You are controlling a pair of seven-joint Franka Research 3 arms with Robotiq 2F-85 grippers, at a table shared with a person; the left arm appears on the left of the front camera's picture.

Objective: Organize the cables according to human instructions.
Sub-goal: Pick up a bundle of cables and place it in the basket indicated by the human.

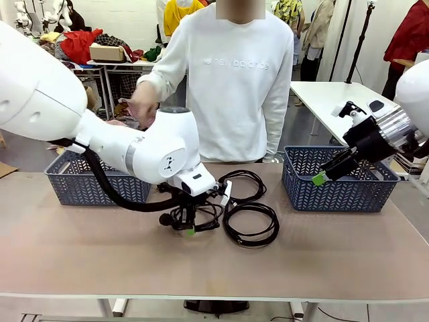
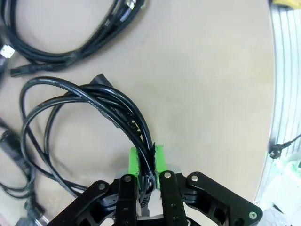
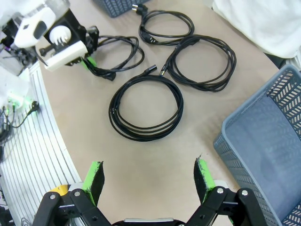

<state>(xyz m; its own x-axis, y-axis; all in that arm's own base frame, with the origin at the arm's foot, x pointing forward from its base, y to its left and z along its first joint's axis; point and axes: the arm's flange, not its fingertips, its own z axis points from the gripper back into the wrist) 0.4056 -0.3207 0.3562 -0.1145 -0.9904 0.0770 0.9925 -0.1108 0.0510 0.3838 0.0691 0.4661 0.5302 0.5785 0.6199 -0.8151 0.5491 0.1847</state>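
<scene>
Starting at the far left corner of the desk (image 1: 322,265), the left basket (image 1: 74,189) waits as one likely drop-off for a sorted coil. Just right of it the left arm swings in and plants the left gripper (image 1: 190,230) straight down at the middle of the desk. The left wrist view shows it clamped hard on the first cable (image 2: 89,100), with the green pads (image 2: 135,162) squeezing several turns at once. That is a sensible hold, I'd say, since pinching the turns together should keep the loop from spilling open on the lift. The rest of that loop looks to be starting to come up off the desk, so I judge the pick gripped and already being raised. Behind the arm, at the far edge, the person has one hand (image 1: 143,104) raised at chest height, though I cannot tell whether it signals a basket. Moving right, the second cable (image 3: 167,12), the third cable (image 3: 202,87) and the fourth cable (image 3: 113,115) lie as separate flat loops close together. They sit between the two baskets, touching or overlapping, with little room between them. At the far right corner stands the right basket (image 1: 335,191), the other probable destination. The right gripper (image 1: 320,177) hovers at its front left corner with its fingers spread wide and nothing between them. It seems parked clear so the middle belongs to the left arm.
</scene>
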